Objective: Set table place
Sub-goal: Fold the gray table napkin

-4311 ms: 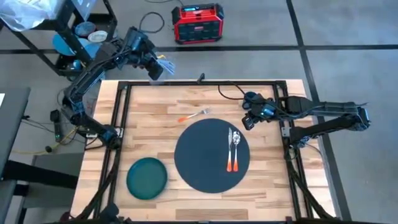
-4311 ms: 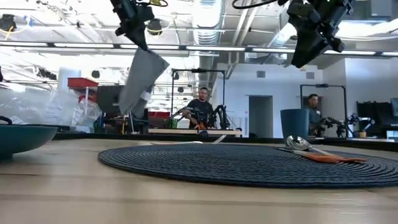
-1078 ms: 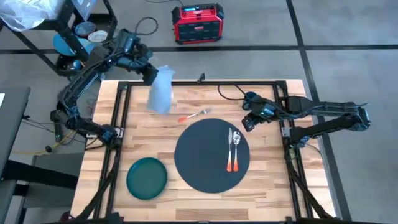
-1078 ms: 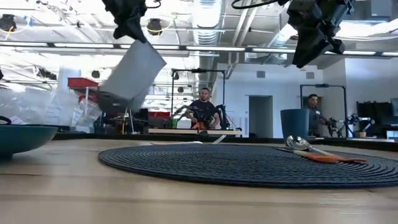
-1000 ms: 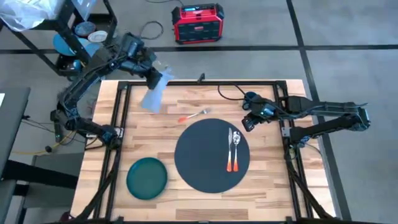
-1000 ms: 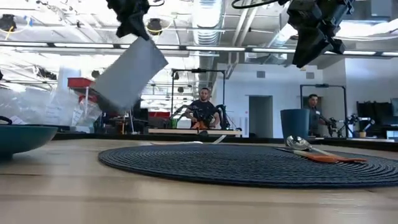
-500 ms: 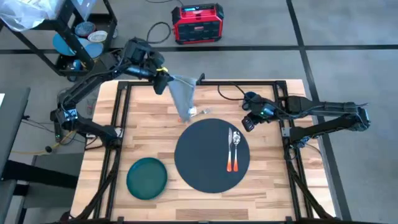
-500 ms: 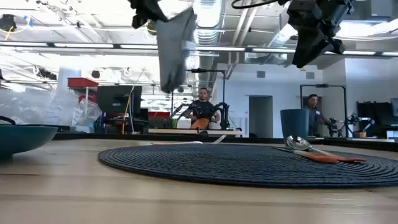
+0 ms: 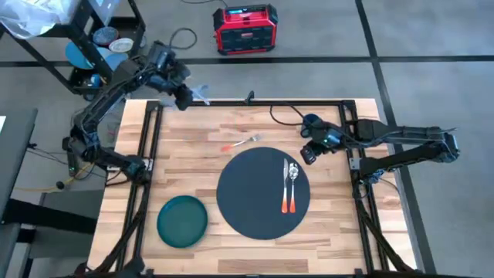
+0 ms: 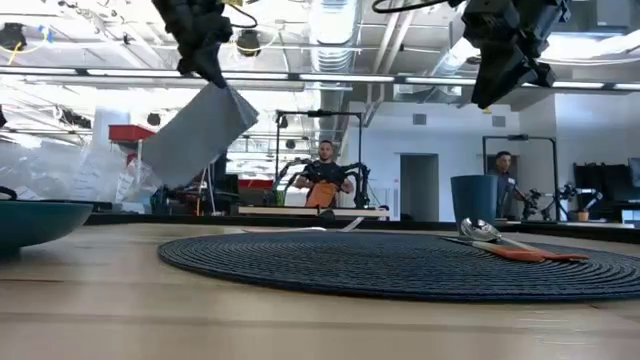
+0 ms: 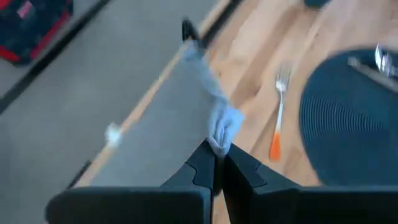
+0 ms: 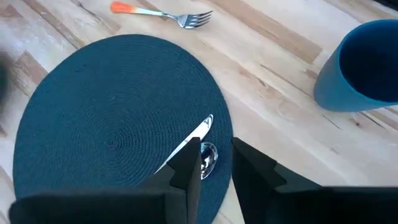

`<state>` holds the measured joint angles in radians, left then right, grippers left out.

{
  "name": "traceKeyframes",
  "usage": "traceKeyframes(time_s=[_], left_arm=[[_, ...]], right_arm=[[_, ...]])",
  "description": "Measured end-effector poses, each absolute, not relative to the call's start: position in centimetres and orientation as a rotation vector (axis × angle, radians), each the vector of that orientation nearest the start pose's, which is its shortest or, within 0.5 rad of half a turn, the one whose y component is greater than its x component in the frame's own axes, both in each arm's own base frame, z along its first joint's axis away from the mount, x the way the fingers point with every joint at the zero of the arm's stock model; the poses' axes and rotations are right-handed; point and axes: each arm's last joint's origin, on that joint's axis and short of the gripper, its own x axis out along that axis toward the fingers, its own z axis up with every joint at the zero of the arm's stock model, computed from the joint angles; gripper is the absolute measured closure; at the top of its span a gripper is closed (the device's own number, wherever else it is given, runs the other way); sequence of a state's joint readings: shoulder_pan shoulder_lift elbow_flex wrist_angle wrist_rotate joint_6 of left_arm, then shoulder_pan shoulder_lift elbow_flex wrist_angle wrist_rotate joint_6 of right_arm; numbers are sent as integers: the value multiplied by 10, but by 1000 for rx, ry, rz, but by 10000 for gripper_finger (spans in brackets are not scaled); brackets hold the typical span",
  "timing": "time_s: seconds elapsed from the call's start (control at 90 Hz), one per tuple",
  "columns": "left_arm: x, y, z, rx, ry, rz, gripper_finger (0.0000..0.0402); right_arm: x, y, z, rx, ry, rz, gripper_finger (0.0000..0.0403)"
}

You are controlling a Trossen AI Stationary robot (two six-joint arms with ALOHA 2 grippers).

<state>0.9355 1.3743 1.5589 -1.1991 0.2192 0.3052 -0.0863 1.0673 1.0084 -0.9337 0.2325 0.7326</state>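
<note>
Worktop (image 9: 185,166) of light wood butcher-block carries the round dark grey woven mat (image 9: 251,202) at centre (spoon and knife on its right part). Left claw (image 9: 185,98), above the far-left corner, is clenched on a grey cloth napkin (image 10: 190,135). Right claw (image 9: 306,155) hovers unclenched beside the mat's far-right edge.

Even, bright illumination from overhead ceiling strip lights, seen glaring white in the low view. Shadows on the table (image 9: 185,154) are faint and short. Left wrist view shows strong motion blur across the grey cloth (image 11: 214,112) and fork (image 11: 278,106). In the low view, the near tabletop is out of focus; the far room reads clearly.
</note>
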Motion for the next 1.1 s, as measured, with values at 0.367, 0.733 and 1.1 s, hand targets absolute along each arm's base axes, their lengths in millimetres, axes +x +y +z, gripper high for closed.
traceKeyframes(time_s=[0.367,0.733,1.1], left_arm=[[183,178,338,-360,949,409,401],[150,157,383,-392,677,517,401],[146,97,433,-399,295,415,401]], right_arm=[[192,-20,300,585,842,-623,330],[192,-19,300,586,841,-621,330],[192,-21,300,590,837,-631,330]])
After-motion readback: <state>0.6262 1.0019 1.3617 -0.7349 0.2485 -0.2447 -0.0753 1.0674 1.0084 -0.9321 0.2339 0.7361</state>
